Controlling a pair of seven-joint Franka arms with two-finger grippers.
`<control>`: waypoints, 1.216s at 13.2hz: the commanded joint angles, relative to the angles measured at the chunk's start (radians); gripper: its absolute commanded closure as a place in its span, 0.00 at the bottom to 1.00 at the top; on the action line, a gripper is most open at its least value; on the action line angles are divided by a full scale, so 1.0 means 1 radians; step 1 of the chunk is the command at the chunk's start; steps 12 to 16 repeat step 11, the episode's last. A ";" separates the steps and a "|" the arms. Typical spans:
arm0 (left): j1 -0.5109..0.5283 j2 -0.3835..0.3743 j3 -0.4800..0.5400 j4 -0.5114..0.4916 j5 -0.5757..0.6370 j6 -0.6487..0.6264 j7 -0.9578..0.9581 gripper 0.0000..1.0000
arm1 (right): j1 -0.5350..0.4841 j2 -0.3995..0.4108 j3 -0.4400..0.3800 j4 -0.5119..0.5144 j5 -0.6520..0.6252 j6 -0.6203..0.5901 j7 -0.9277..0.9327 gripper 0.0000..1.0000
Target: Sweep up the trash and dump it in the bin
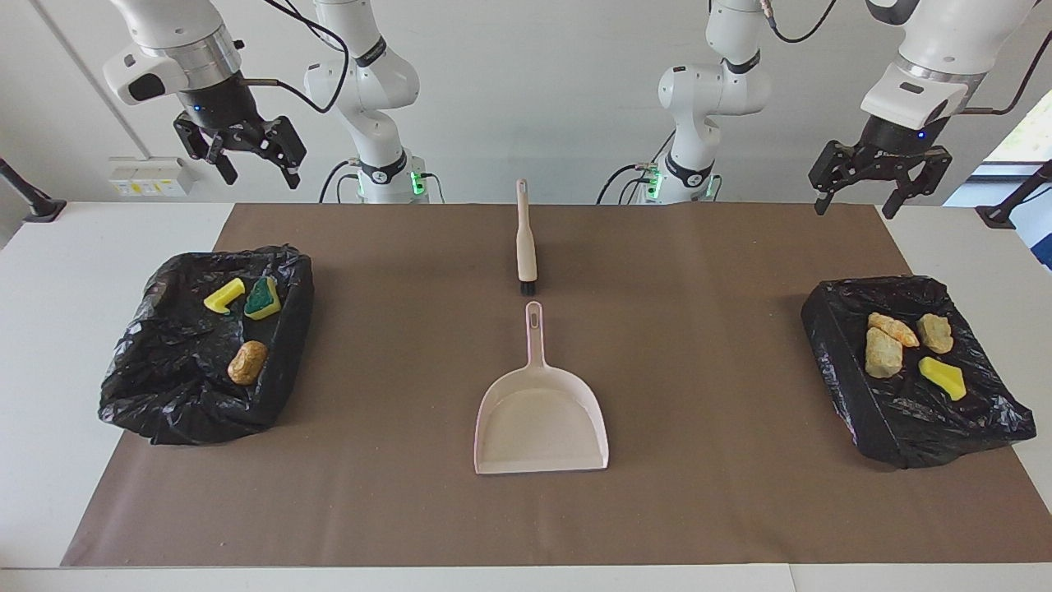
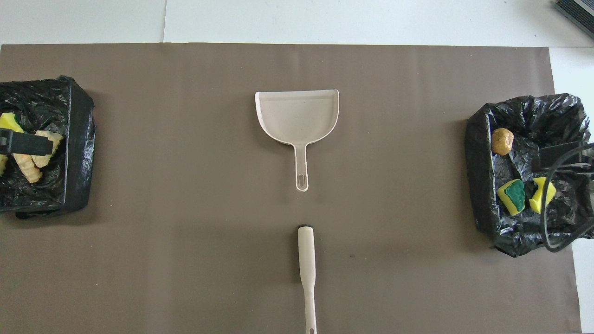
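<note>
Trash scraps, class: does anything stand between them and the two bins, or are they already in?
Nothing visible does. The trash already lies in the bins: three scraps at the right arm's end, four at the left arm's. The dustpan is empty.

Overhead, the brush (image 2: 306, 260) handle runs off the bottom edge; the left pincer (image 2: 23, 144) covers trash (image 2: 32, 171) at the frame's left edge, which crops that bin (image 2: 79, 153).

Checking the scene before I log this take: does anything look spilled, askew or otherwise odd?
Nothing stands out. The trash lies inside the two black-lined bins, none on the mat. The dustpan and brush lie straight, in line, apart. Left gripper and right gripper hang open, empty.
</note>
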 commanded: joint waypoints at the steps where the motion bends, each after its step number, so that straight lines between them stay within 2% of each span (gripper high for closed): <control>1: 0.017 0.006 -0.006 0.021 -0.013 -0.044 0.003 0.00 | -0.006 0.011 0.001 0.020 -0.019 0.004 -0.030 0.00; 4: 0.017 -0.002 -0.005 0.020 -0.013 -0.120 -0.005 0.00 | -0.008 0.008 -0.001 0.006 -0.022 0.030 -0.027 0.00; 9: 0.017 -0.005 -0.005 0.017 -0.013 -0.108 -0.040 0.00 | -0.008 0.006 -0.001 0.001 -0.068 0.030 -0.033 0.00; 16: 0.017 -0.005 -0.005 0.018 -0.013 -0.107 -0.042 0.00 | -0.008 0.003 0.001 -0.008 -0.068 0.028 -0.033 0.00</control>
